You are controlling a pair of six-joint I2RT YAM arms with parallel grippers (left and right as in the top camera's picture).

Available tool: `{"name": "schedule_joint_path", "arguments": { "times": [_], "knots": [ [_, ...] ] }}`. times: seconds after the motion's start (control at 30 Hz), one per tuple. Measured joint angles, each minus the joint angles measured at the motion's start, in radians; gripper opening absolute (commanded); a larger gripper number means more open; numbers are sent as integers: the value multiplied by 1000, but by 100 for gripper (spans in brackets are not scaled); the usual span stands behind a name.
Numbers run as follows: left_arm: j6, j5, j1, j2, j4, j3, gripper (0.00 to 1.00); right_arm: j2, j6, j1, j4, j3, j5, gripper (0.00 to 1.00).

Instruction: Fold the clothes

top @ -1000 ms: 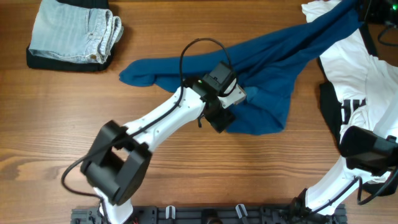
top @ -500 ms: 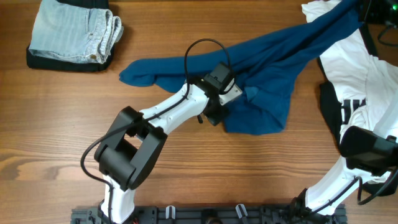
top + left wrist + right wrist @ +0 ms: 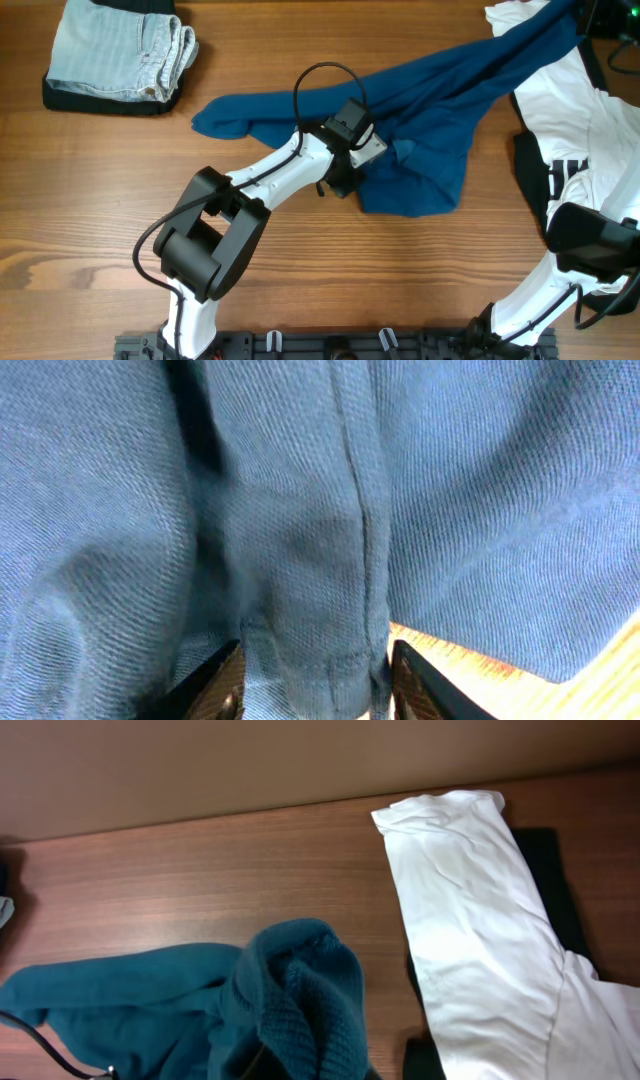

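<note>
The left fingers (image 3: 215,685) are seen partly apart with a seamed fold of the shirt (image 3: 440,110) between them; whether the fold is pinched cannot be told. The right fingers are closed tight and hidden in bunched blue cloth, which is held lifted. The counter (image 3: 100,200) is of brown wood. Across it the shirt is stretched from the centre, where the left fingers are set on it, toward 2 o'clock. A white garment (image 3: 590,120) with black stripes is laid at 3 o'clock, partly under the shirt's raised end. Folded pale denim (image 3: 125,50) is placed at 10 o'clock, well apart.
</note>
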Motion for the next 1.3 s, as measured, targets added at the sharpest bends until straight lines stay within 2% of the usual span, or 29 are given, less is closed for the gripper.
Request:
{"name": "schedule_joint_path", "arguments": {
  "times": [0.23, 0.47, 0.53, 0.6, 0.63, 0.77, 0.83, 0.93, 1.1, 1.17, 1.3],
  "knots": [
    [1, 5, 0, 0, -18, 0, 42, 0, 0, 0, 0, 0, 0, 5],
    [2, 5, -2, 11, -9, 0, 32, 0, 0, 0, -1, 0, 0, 5],
    [2, 5, -2, 13, -6, 0, 24, 0, 0, 0, -1, 0, 0, 5],
    [0, 3, -3, 16, -3, 0, 7, 0, 0, 0, -1, 0, 0, 5],
    [0, 0, -3, 17, -1, 0, 4, 0, 0, 0, -1, 0, 0, 5],
    [-9, -19, -7, 18, 5, 0, 4, 0, 0, 0, -3, 0, 0, 5],
    [-56, -76, -14, 19, -1, 10, 4, 0, 0, 0, -6, 0, 0, 5],
    [-116, -169, 0, 20, -94, 56, 4, 0, 0, 0, -6, 0, 0, 5],
    [-223, -264, 135, -71, -237, 263, 4, 0, 0, 0, -13, 0, 1, 4],
    [-267, -282, 238, -179, -244, 351, 4, 0, 0, 0, -18, 0, 2, 4],
    [-306, -293, 399, -341, -193, 412, 4, 0, 1, 0, -27, 0, 3, 4]
  ]
}}
